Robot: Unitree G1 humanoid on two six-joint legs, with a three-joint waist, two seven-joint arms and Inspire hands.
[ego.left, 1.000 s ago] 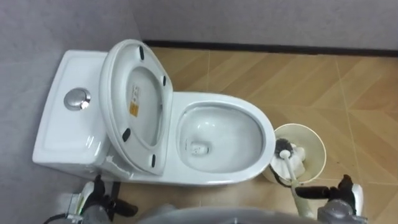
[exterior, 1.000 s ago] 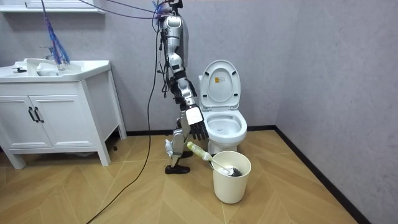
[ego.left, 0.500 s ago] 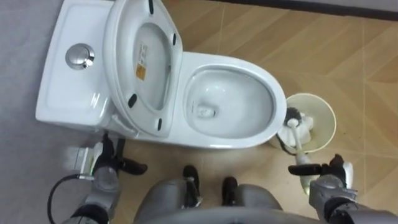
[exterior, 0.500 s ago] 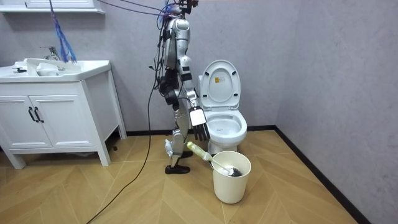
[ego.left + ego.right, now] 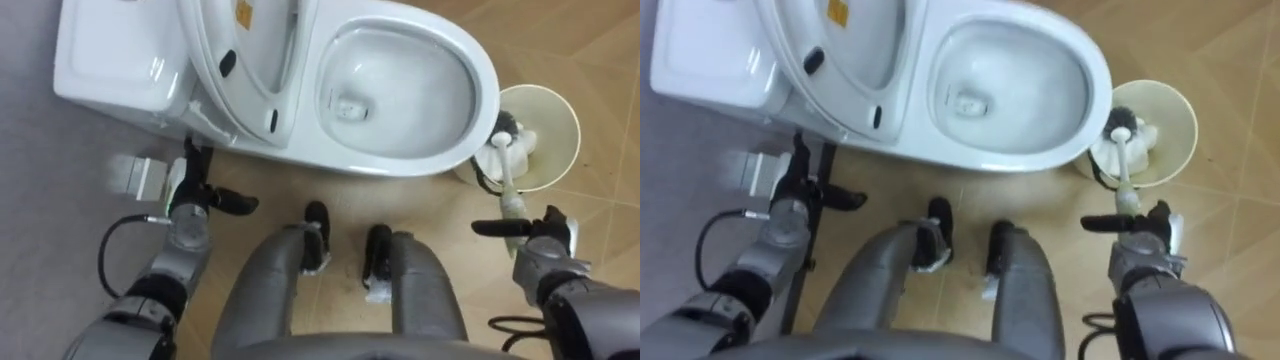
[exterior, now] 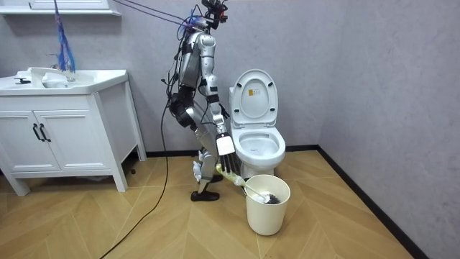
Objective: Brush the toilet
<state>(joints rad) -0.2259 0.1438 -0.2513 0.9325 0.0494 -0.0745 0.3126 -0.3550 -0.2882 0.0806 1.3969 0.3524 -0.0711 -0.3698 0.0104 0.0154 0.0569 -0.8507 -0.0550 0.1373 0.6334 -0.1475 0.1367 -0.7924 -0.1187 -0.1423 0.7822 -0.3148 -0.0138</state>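
Moved: right hand [image 5: 545,242] dropped low.
Brush [image 5: 508,185]: at its fingers; could not tell if clamped.
Left hand [image 5: 188,200]: fingers apart, empty.

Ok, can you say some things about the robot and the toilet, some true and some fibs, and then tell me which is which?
1. The toilet's seat is up. True.
2. The brush is inside the toilet bowl. False: its head sits in the bucket beside the toilet.
3. The robot's right hand is close to the brush's handle. True.
4. The left hand holds the brush. False: it hangs open and empty near the toilet's base.
5. The bucket stands on the sink cabinet. False: it stands on the floor.
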